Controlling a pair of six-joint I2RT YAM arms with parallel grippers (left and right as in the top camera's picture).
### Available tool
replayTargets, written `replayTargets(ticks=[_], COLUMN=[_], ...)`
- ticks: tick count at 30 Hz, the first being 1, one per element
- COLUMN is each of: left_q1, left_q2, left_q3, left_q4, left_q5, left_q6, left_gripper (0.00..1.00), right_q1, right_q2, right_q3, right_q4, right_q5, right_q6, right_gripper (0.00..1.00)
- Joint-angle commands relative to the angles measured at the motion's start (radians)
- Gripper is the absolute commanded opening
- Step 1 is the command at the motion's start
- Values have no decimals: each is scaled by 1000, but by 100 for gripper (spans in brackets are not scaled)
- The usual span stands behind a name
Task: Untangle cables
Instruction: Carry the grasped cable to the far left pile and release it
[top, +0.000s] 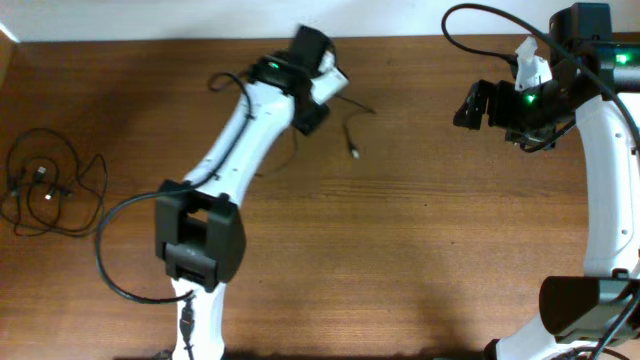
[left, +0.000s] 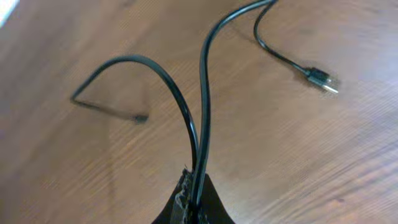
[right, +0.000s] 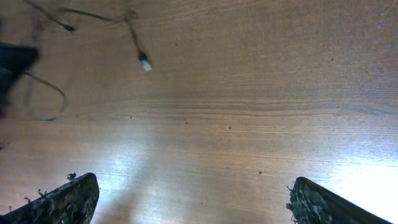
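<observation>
My left gripper (top: 312, 112) is shut on a thin black cable (left: 200, 112) and pinches two strands of it above the table. One strand runs to a plug (left: 322, 79) lying on the wood, the same plug (top: 355, 152) in the overhead view. The other strand ends in a small plug (left: 140, 117). A second group of cables (top: 45, 185) lies in loose loops at the far left. My right gripper (top: 475, 105) is open and empty at the back right, its fingers (right: 186, 199) spread wide above bare wood.
The wooden table (top: 420, 240) fills the views. The left arm (top: 225, 170) stretches diagonally across the left middle. The right arm's thick black cable (top: 480, 20) arcs at the back right. A white wall borders the far edge.
</observation>
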Motion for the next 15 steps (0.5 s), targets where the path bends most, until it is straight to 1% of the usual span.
replayTargets(ticks=[1,5,8,9,10,12,13,15], left_q1=[150,372,538,584,634,721,755,831], left_q2=[-4,-4,-4,-4,-4,-2,-2,-2], left_q3=[179,457,603,616,618,617,617,617], left_q4=[-57,-177,-236,-247,-261,-304,-313,-314], left_q5=[-35,-31,-31,-30,-30,-31,-31,-31], left_q6=[-166,-312,-398,-406,-409,-423,-423,-447], left_gripper=[0,1,8,7,2,1,2,9], right_q1=[-1,-1,-1,-1,-1,-1,-1,-1], right_q2=[-6,-6,-6,-6,-6,-6,-6,-6], right_q3=[12,12,12,12,12,12,12,12], right_q4=[-3,-3,-3,-3,-3,-3,-3,-6], right_q5=[5,5,5,5,5,5,5,5], right_q6=[-12,-12,-12,-11,-11,-11,-11,-11], right_gripper=[99,99,99,99,99,99,99,99])
